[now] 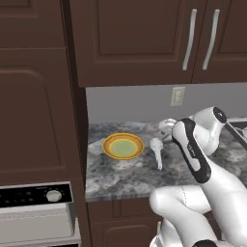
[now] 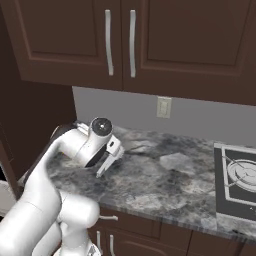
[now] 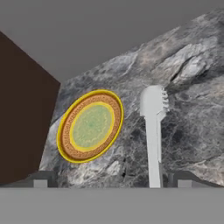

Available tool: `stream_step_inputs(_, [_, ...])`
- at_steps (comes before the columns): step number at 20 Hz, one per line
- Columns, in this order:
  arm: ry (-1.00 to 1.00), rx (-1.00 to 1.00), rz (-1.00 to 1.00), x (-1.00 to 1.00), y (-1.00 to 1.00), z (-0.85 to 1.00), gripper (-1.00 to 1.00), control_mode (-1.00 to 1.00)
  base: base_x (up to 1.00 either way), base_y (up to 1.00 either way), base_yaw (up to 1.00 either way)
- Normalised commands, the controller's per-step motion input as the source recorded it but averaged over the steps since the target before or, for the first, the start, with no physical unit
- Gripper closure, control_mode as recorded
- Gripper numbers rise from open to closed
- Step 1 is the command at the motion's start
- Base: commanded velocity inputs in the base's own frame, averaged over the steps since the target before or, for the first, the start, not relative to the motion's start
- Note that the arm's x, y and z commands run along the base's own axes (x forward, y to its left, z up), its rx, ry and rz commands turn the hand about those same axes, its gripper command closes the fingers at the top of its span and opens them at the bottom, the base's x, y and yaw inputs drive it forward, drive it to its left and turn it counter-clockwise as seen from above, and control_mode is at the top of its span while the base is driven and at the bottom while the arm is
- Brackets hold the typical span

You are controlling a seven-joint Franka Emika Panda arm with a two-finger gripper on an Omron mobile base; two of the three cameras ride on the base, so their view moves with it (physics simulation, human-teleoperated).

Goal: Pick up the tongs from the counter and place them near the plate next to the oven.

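The yellow plate (image 1: pixel 123 146) with its orange ring rests on the dark marbled counter (image 1: pixel 120 178), close to the tall brown cabinet side. Just right of it lie the slim silvery tongs (image 1: pixel 157 153), scalloped head toward the wall. In the hand view the plate (image 3: pixel 90 126) is at the left and the tongs (image 3: pixel 152 131) run up from the bottom edge. My gripper (image 3: pixel 112 180) is open, its fingertips (image 3: pixel 41 180) spread wide on either side of the tongs' handle end and not touching it. From the right base view the gripper (image 2: pixel 104 169) hangs low over the counter (image 2: pixel 165 185).
The oven (image 1: pixel 34 214), with its black control strip and silver knob (image 1: pixel 54 195), sits lower left beyond the counter's end. A stove top (image 2: pixel 237 180) lies at the counter's right. A wall outlet (image 1: pixel 177 95) and upper cabinets (image 1: pixel 144 38) are above.
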Motion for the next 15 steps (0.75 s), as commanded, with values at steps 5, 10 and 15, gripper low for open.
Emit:
stream_step_inputs(5, [-0.22,-0.01,0.00,-0.48,0.12,0.54,-1.00,-1.00,0.00,0.00,0.00])
stream_step_inputs(10, [-0.16,-0.07,0.00,-0.45,0.34,0.42,-1.00,-1.00,0.00,0.00,0.00])
stream_step_inputs(15, [-0.13,-0.10,0.00,-0.38,0.37,0.42,-1.00,-1.00,0.00,0.00,0.00])
